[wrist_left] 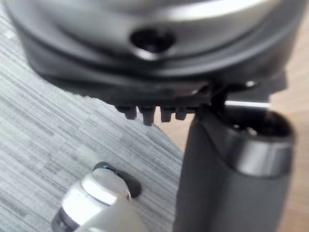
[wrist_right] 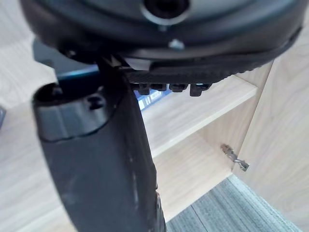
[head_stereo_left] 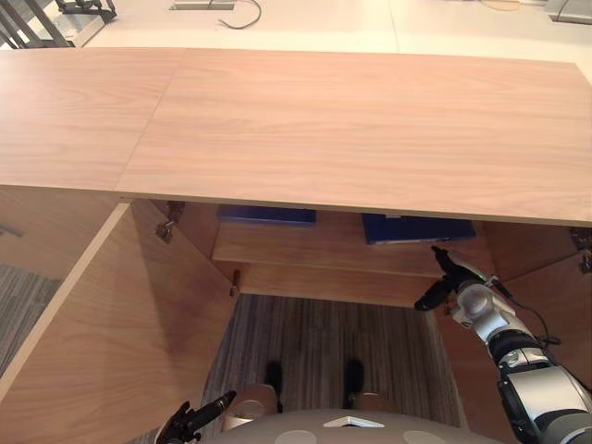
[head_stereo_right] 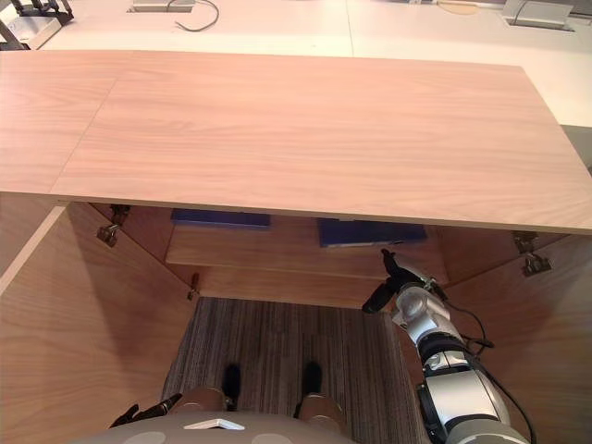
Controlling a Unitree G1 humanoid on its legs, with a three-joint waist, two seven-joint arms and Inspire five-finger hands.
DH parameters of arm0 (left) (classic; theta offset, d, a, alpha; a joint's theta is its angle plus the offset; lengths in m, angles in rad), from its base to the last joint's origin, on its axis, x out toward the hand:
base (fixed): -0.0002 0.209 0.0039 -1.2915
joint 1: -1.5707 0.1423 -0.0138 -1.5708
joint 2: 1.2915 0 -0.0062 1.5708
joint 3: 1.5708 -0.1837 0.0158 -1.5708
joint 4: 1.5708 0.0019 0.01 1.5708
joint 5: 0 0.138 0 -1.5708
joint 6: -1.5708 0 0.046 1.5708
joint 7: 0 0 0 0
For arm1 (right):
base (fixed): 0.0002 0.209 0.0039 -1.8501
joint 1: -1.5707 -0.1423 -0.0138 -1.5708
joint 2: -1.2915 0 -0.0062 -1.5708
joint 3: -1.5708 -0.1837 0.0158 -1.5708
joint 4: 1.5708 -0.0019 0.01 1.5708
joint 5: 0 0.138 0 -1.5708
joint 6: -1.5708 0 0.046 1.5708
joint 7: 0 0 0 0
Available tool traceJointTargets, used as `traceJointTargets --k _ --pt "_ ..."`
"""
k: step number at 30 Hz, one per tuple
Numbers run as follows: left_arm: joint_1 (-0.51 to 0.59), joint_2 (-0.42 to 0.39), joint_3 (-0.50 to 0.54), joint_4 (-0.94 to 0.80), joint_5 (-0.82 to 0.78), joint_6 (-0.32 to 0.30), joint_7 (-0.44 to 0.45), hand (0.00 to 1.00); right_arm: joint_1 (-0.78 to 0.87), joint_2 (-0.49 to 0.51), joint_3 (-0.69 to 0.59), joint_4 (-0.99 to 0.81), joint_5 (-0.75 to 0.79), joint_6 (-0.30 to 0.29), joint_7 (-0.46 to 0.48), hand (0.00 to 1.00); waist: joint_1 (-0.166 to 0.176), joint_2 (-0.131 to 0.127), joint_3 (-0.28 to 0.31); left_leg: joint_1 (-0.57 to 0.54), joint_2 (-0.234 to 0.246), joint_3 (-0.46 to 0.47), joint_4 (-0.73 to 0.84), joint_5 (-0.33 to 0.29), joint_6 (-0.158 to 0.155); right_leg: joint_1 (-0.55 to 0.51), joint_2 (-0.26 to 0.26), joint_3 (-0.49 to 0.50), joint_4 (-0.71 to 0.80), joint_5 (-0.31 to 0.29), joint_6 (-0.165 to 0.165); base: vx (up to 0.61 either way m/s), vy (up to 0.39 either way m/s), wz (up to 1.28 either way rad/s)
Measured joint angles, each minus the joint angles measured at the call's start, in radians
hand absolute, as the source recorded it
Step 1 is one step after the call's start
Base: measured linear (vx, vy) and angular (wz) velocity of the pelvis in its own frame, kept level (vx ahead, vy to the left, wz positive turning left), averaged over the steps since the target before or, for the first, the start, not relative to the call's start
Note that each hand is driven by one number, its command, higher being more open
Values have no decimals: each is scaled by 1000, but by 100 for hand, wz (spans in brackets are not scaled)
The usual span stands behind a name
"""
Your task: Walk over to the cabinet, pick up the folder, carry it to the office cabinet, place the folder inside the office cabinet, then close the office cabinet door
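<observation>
The blue folder (head_stereo_left: 416,228) lies flat on the shelf (head_stereo_left: 314,245) inside the office cabinet, toward the shelf's right end. Its near edge shows under the overhang of the cabinet top (head_stereo_left: 370,120). A second, darker blue folder (head_stereo_left: 266,215) lies flat on the same shelf to the left, well apart from the first.

The right hand (head_stereo_left: 451,277) hangs just in front of the shelf's front edge, near the blue folder but not touching it. Its fingers are stretched out, the thumb is spread away from them, and it has hold of nothing. In the right wrist view the blue folder (wrist_right: 149,99) shows on the shelf past the fingertips (wrist_right: 176,88).

The left hand (head_stereo_left: 196,421) hangs low beside the open left door (head_stereo_left: 102,342), its fingers loosely extended and empty.

The cabinet top is a broad, light wood-grain board with a seam on its left. Both doors stand open: the left door swings out toward the robot and the right door (head_stereo_left: 555,296) opens to the right of the arm. A metal hinge (head_stereo_left: 165,228) sits on the left inner wall and another (wrist_right: 234,157) by the right door. Grey striped carpet (head_stereo_left: 324,342) covers the floor in front of the opening. Beyond the cabinet lies a pale surface (head_stereo_left: 370,23) with a dark cable (head_stereo_left: 242,17) curling on it.
</observation>
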Motion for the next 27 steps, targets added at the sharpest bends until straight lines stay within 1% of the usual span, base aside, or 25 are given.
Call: traceJointTargets --k 1,2,3,4,5,6,8,9,12,13,16,19,21,23,27 --pt "-1 0 -8 -1 0 0 0 100 -2 0 6 0 -3 0 0 100 1 3 6 -13 1 1 19 -9 0 -4 0 0 1 2 -2 -23 24 -6" --pt "-4 -2 -16 -3 -4 -1 0 100 -11 0 17 0 -4 0 0 100 2 9 25 -28 2 4 53 -24 2 -8 1 5 6 3 -1 -52 32 -11" --pt "-14 -11 -16 -4 -8 0 1 100 -23 0 18 -8 -4 0 0 100 4 20 47 -55 5 8 98 -43 4 -24 1 11 21 4 -1 -108 61 -20" --pt "-19 -25 -28 -22 -11 -1 6 100 -32 0 22 -24 -4 1 -1 100 14 38 73 -89 11 17 151 -65 9 -49 3 21 43 4 -1 -117 57 -20" --pt "-20 -29 -38 -30 -14 -3 8 100 -39 0 28 -31 -4 2 -1 100 17 46 85 -104 14 20 172 -74 9 -60 4 24 53 3 -1 -132 66 -20" --pt "-25 -40 -50 -46 -35 -4 11 100 -58 0 48 -48 -4 4 -1 100 17 61 110 -133 19 24 217 -89 12 -84 6 27 82 -2 -7 -101 42 -13" --pt "-37 -51 -56 -53 -52 -4 14 100 -83 0 70 -78 -4 6 -1 100 17 78 131 -181 29 25 275 -107 18 -130 6 27 132 -14 -4 -128 52 -10" --pt "-49 -59 -56 -61 -56 -5 17 100 -109 0 84 -105 -4 6 -1 100 18 87 155 -213 35 29 325 -123 22 -168 6 34 187 -31 -3 -152 72 -13" --pt "-61 -72 -55 -83 -68 -7 20 100 -176 0 123 -174 -9 8 -3 100 18 89 194 -287 36 40 436 -165 30 -271 -1 57 345 -90 3 -180 91 -13" --pt "-63 -78 -54 -89 -84 -7 21 100 -208 0 130 -194 -34 11 -6 100 18 87 207 -313 38 47 480 -183 34 -311 -5 70 402 -113 5 -156 60 -11" --pt "-63 -97 -52 -104 -97 -7 31 100 -288 -2 133 -208 -85 16 -34 100 17 88 221 -387 36 55 583 -221 41 -401 -19 90 531 -163 7 -140 49 -5" --pt "-65 -110 -49 -118 -116 -5 40 100 -346 -13 132 -208 -84 34 -41 100 19 88 236 -435 37 54 650 -242 45 -452 -24 98 601 -184 11 -95 24 2" --pt "-74 -120 -29 -119 -119 -4 42 100 -383 -40 132 -212 -83 37 -54 100 20 89 253 -467 36 53 698 -262 46 -485 -29 104 654 -203 17 -99 21 4" --pt "-85 -130 0 -119 -120 -3 44 100 -423 -77 127 -228 -83 55 -70 100 20 91 274 -507 36 53 746 -274 50 -528 -34 110 704 -216 16 -94 23 2" --pt "-92 -135 17 -116 -120 0 50 100 -447 -89 103 -228 -84 72 -71 100 20 92 279 -548 37 50 799 -289 54 -571 -36 113 761 -235 20 -54 7 1"
